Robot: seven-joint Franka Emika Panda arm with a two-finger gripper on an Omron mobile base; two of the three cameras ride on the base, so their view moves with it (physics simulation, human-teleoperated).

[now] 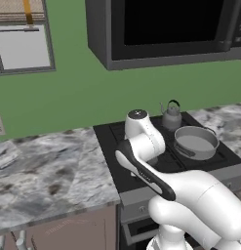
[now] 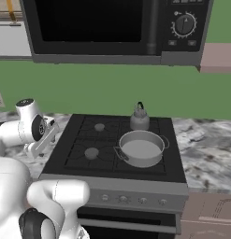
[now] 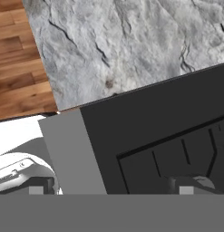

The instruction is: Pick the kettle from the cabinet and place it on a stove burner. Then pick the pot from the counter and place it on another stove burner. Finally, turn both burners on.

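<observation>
Kettle (image 2: 139, 118), rounded grey metal with a black arched handle, sat on the cooktop's (image 2: 79, 140) back right burner, and the wide shallow pot (image 2: 141, 148) sat just in front of it on the front right one. My arm was folded at the stove's front left corner, the wrist turned so my claw (image 3: 109, 189) looked down on the marbled counter (image 3: 131, 41) beside the black grates (image 3: 177, 154). My claw's fingers stood spread wide, pinching nothing.

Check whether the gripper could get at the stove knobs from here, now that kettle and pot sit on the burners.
Probably yes. The gripper hangs open over the cooktop's left edge, and the knobs run along the front panel with nothing before them; the kettle and pot stand farther back.
</observation>
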